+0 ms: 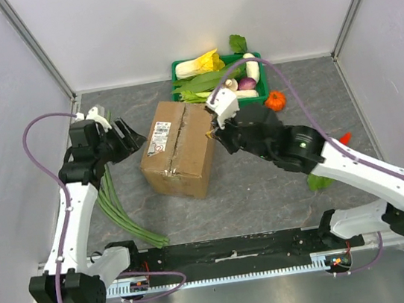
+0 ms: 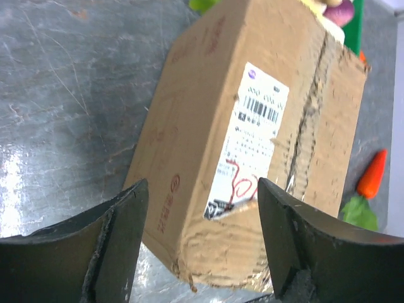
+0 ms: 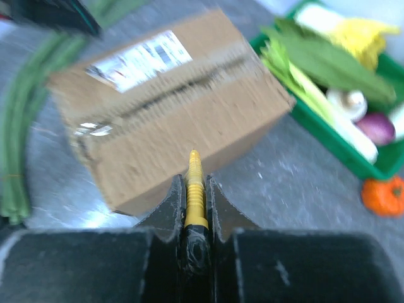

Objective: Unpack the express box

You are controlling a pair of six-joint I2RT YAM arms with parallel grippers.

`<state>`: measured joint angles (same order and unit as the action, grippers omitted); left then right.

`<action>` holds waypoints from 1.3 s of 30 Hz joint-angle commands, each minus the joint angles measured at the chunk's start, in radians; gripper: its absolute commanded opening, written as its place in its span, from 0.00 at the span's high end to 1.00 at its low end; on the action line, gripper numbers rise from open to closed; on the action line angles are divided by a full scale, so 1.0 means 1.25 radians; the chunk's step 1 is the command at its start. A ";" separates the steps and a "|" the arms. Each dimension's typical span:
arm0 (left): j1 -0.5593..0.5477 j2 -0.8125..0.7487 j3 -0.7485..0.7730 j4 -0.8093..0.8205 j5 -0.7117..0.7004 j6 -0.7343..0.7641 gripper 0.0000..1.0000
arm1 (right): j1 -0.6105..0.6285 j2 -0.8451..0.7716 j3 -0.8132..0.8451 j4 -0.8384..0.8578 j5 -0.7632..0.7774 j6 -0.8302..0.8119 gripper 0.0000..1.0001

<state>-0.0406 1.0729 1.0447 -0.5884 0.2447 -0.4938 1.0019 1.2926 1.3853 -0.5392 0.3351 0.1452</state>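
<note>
The express box [image 1: 177, 149] is a brown cardboard carton with a white label, its flaps shut along a rough centre seam. It stands in the middle of the table and also shows in the left wrist view [image 2: 252, 145] and the right wrist view [image 3: 170, 107]. My left gripper [image 1: 131, 137] is open just left of the box, which shows between its fingers [image 2: 120, 246]. My right gripper [image 1: 218, 130] is shut on a yellow-tipped black tool [image 3: 194, 189] at the box's right side, tip pointing at the box.
A green tray [image 1: 254, 93] of vegetables stands behind the box. Long green stalks [image 1: 120, 208] lie on the left. An orange pumpkin-like item [image 1: 275, 100], a carrot [image 1: 343, 137] and a green leaf [image 1: 319, 180] lie on the right. Walls enclose the table.
</note>
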 commanded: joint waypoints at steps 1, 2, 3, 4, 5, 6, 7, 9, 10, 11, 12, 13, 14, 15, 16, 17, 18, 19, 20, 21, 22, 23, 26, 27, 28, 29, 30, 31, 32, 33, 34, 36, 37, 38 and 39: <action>0.002 -0.041 -0.054 -0.002 0.122 0.104 0.24 | 0.001 -0.070 -0.032 0.164 -0.188 -0.090 1.00; 0.002 -0.043 -0.059 -0.005 0.139 0.105 0.24 | 0.001 -0.065 -0.031 0.176 -0.237 -0.089 1.00; 0.002 -0.042 -0.065 -0.008 0.170 0.105 0.24 | 0.002 -0.051 -0.032 0.187 -0.260 -0.092 1.00; 0.003 -0.045 -0.078 -0.010 0.177 0.097 0.24 | 0.003 -0.045 -0.038 0.214 -0.266 -0.096 1.00; 0.003 -0.046 -0.086 -0.012 0.179 0.091 0.24 | 0.006 -0.041 -0.047 0.234 -0.302 -0.099 1.00; 0.002 -0.052 -0.092 -0.014 0.180 0.087 0.24 | 0.011 -0.034 -0.058 0.256 -0.323 -0.104 1.00; 0.002 -0.057 -0.104 -0.015 0.176 0.082 0.24 | 0.014 -0.030 -0.077 0.296 -0.329 -0.107 1.00; 0.002 -0.070 -0.113 -0.020 0.161 0.077 0.24 | 0.025 -0.013 -0.085 0.317 -0.348 -0.129 1.00; 0.002 -0.075 -0.118 -0.025 0.156 0.076 0.24 | 0.029 -0.007 -0.091 0.338 -0.352 -0.136 1.00; 0.003 -0.079 -0.121 -0.030 0.152 0.076 0.24 | 0.038 0.004 -0.093 0.349 -0.352 -0.149 1.00; 0.002 -0.084 -0.125 -0.034 0.145 0.076 0.24 | 0.044 0.010 -0.098 0.369 -0.354 -0.155 1.00; 0.002 -0.086 -0.128 -0.037 0.147 0.078 0.25 | 0.048 0.015 -0.101 0.376 -0.355 -0.163 1.00; 0.002 -0.089 -0.131 -0.037 0.147 0.077 0.25 | 0.056 0.026 -0.102 0.381 -0.353 -0.175 1.00; 0.003 -0.088 -0.134 -0.039 0.147 0.077 0.26 | 0.060 0.031 -0.102 0.387 -0.354 -0.180 1.00; 0.002 -0.089 -0.140 -0.039 0.151 0.085 0.27 | 0.062 0.037 -0.101 0.392 -0.355 -0.185 1.00; 0.003 -0.090 -0.142 -0.039 0.158 0.088 0.28 | 0.068 0.045 -0.101 0.393 -0.356 -0.188 1.00; 0.003 -0.090 -0.146 -0.037 0.158 0.092 0.28 | 0.071 0.049 -0.102 0.396 -0.356 -0.195 1.00; 0.002 -0.093 -0.152 -0.035 0.156 0.099 0.28 | 0.075 0.051 -0.104 0.403 -0.358 -0.197 1.00; 0.003 -0.094 -0.153 -0.032 0.154 0.102 0.28 | 0.080 0.056 -0.108 0.403 -0.359 -0.200 1.00; 0.002 -0.095 -0.153 -0.031 0.155 0.105 0.28 | 0.080 0.058 -0.111 0.406 -0.360 -0.202 1.00; 0.003 -0.094 -0.156 -0.029 0.155 0.108 0.29 | 0.082 0.061 -0.113 0.409 -0.360 -0.203 1.00; 0.002 -0.095 -0.157 -0.025 0.156 0.108 0.30 | 0.086 0.067 -0.117 0.410 -0.360 -0.206 1.00; 0.003 -0.097 -0.160 -0.025 0.160 0.113 0.31 | 0.091 0.080 -0.120 0.417 -0.361 -0.214 1.00; 0.003 -0.099 -0.161 -0.027 0.159 0.112 0.31 | 0.094 0.084 -0.120 0.417 -0.361 -0.217 1.00; 0.003 -0.101 -0.158 -0.030 0.159 0.112 0.31 | 0.096 0.088 -0.119 0.419 -0.360 -0.219 1.00; 0.002 -0.104 -0.156 -0.034 0.160 0.114 0.31 | 0.098 0.094 -0.120 0.422 -0.360 -0.219 1.00; 0.003 -0.111 -0.156 -0.043 0.159 0.114 0.30 | 0.099 0.099 -0.122 0.422 -0.358 -0.219 1.00; 0.003 -0.116 -0.151 -0.047 0.156 0.116 0.28 | 0.099 0.100 -0.124 0.424 -0.358 -0.219 1.00; 0.002 -0.121 -0.151 -0.051 0.155 0.116 0.26 | 0.102 0.106 -0.125 0.424 -0.356 -0.220 1.00; 0.003 -0.129 -0.150 -0.054 0.153 0.116 0.25 | 0.102 0.107 -0.128 0.425 -0.354 -0.220 1.00; 0.003 -0.134 -0.149 -0.063 0.153 0.116 0.25 | 0.100 0.108 -0.133 0.425 -0.355 -0.219 1.00; 0.003 -0.139 -0.149 -0.067 0.153 0.116 0.23 | 0.103 0.115 -0.138 0.425 -0.349 -0.222 1.00; 0.002 -0.145 -0.149 -0.072 0.153 0.115 0.23 | 0.102 0.118 -0.142 0.425 -0.337 -0.222 1.00; 0.003 -0.148 -0.150 -0.073 0.150 0.115 0.23 | 0.103 0.123 -0.145 0.426 -0.332 -0.223 1.00; 0.003 -0.149 -0.153 -0.074 0.148 0.112 0.23 | 0.103 0.124 -0.147 0.425 -0.329 -0.227 1.00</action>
<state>-0.0406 0.9108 0.8566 -0.6624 0.4213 -0.3939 1.1244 1.4399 1.2156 -0.0593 -0.0982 -0.1131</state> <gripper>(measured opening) 0.763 0.125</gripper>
